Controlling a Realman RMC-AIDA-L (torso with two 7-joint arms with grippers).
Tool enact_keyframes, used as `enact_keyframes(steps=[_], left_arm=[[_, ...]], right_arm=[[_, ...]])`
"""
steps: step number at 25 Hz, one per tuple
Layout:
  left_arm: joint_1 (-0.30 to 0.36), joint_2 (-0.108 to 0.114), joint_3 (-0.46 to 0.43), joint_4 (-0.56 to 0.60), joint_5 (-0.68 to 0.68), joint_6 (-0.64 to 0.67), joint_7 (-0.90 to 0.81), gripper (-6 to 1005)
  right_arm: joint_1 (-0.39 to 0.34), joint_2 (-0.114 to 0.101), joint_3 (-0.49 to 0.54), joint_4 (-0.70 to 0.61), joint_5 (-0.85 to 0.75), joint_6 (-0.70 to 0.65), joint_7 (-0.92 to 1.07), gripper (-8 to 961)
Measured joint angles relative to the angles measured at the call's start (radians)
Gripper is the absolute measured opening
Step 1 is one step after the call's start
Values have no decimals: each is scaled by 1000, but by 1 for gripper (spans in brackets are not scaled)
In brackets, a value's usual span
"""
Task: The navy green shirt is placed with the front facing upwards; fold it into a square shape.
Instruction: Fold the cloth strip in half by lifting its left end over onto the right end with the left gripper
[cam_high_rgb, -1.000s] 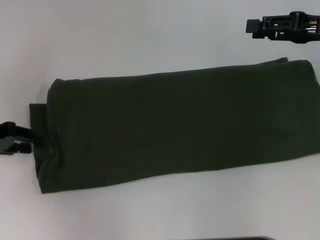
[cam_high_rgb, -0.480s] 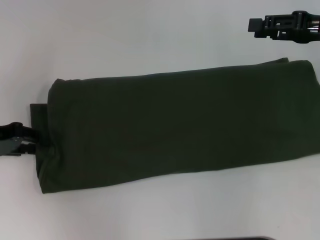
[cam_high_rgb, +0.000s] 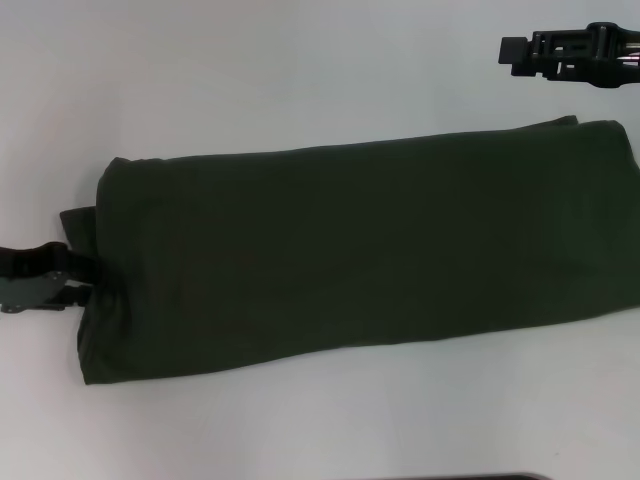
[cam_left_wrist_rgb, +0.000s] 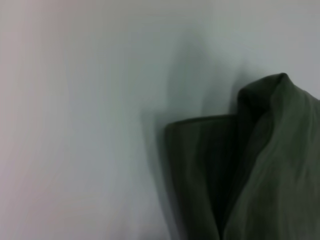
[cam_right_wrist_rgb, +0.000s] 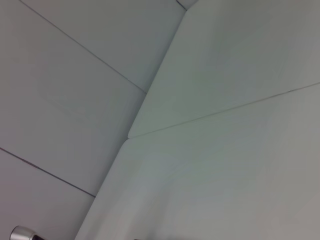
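- The navy green shirt (cam_high_rgb: 360, 250) is seen across the middle of the head view as a long, narrow band already folded lengthwise, running from the left side to the right edge of the frame; only plain green cloth is shown, with no lettering visible.
- The left gripper (cam_high_rgb: 72, 282) is placed at the left edge of the head view, low on the table, with its tips at the short end of the band where a lower layer sticks out beyond the top one. No cloth is pinched yet; the fingers are still part open.
- In the left wrist view only the layered end of the shirt (cam_left_wrist_rgb: 250, 165) is shown, lying on the pale surface.
- The right gripper (cam_high_rgb: 512, 52) is held in the upper right of the head view, clear of the cloth and beyond its far edge; its opening cannot be told.
- The step in hand is judged to be taking up the left end, so that the band can be folded across toward the right into a square.
- All layers at that end should be caught together, and the end carried level, so that the edges are matched and no wrinkle is dragged in.
- The table (cam_high_rgb: 300, 70) is plain white and matte.
- In the right wrist view only pale panels with thin seams (cam_right_wrist_rgb: 210, 112) are shown.
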Motion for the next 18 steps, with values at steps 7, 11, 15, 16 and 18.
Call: enact_keyframes(steps=[7,11,15,16,18], left_arm=[[-11,-5,2,-9,1,-4,-19,487],[-22,-13,3,-12,3,-6,-24,487],[-38,-23,13,-13,5,-9,-24,488],[-43,-26,16,-13,6,-10,-24,488],[-53,-30,25,-14,6,-13,-24,488]], right_arm=[[-2,0,1,0,0,-2,0,527],[-4,0,2,0,2,-1,0,527],[-4,0,2,0,2,-1,0,527],[-4,0,2,0,2,-1,0,527],[-5,0,2,0,2,-1,0,527]])
